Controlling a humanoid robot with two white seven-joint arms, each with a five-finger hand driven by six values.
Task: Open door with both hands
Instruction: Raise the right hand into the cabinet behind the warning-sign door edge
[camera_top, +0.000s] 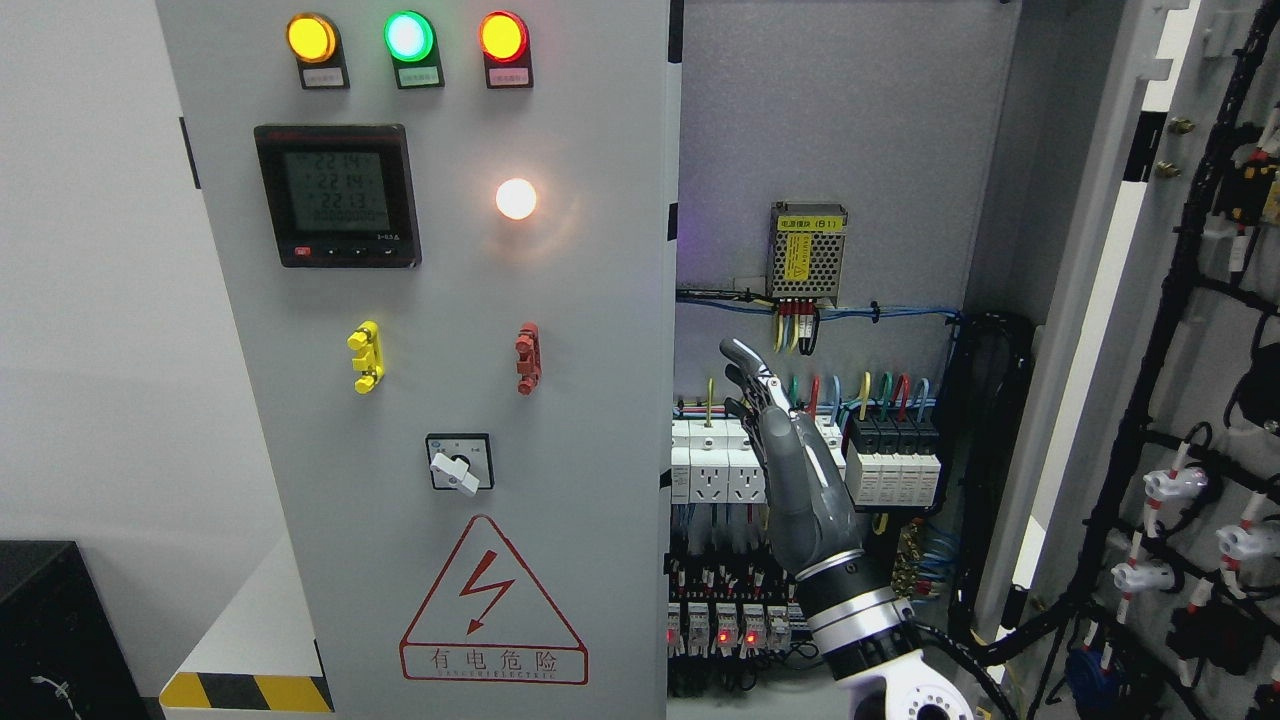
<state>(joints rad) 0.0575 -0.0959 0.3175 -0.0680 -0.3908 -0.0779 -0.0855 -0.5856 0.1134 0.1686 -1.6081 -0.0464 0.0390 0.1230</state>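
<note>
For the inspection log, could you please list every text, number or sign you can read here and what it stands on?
"有电危险": red-bordered warning triangle with lightning bolt, on the closed left door.
"22.14", "22.14", "22.13", roughly: digital meter.
"(B1)" after blurred characters: yellow label on the power supply.
Too small to read: tags under the top three lamps, the line beneath the warning words, selector switch markings.

Matt grey painted metal door (420, 400)

Four pilot lamps (407, 38), two doors (420, 400), one hand (790, 470).
</note>
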